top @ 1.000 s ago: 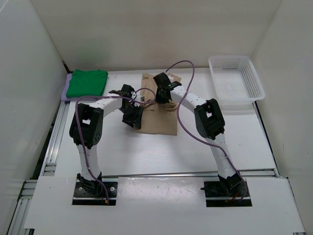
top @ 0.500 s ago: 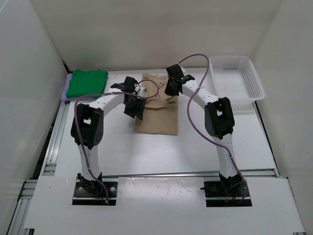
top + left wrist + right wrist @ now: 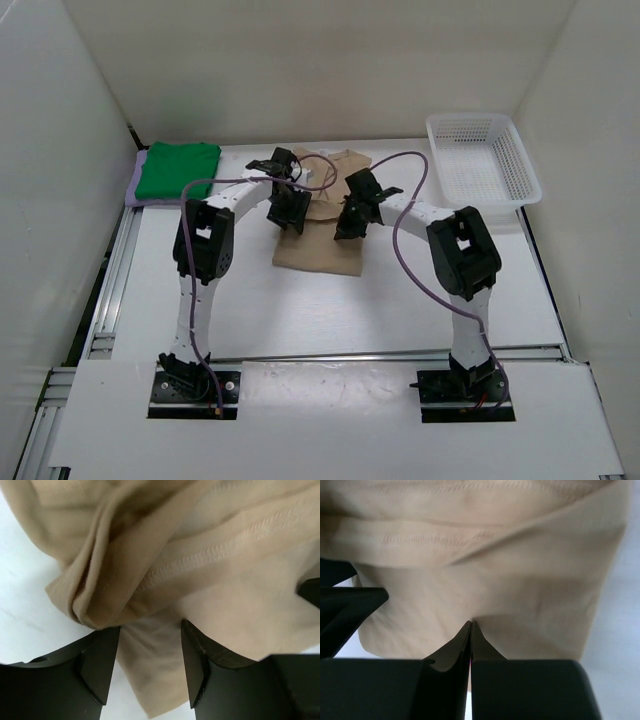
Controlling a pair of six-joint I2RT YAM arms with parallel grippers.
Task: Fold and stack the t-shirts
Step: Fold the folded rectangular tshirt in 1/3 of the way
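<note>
Beige shirt (image 3: 320, 250) lies part-folded on the desk (image 3: 300, 310); left hand (image 3: 150, 630), half open and empty, straddles its edge; right hand (image 3: 471, 624), closed on nothing, seemingly presses it flat.

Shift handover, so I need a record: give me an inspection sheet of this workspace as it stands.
Surface: white table, flat.
Job's things: beige t-shirt partly folded at centre; green t-shirt folded atop lavender t-shirt, far left.
Clutter: white mesh basket, far right; nothing seen inside.
Grippers: left gripper open over the beige cloth; right gripper shut, tips at the cloth.
Cables: purple cables arch above the table, two seen.
Surroundings: white walls; nothing else seen.
</note>
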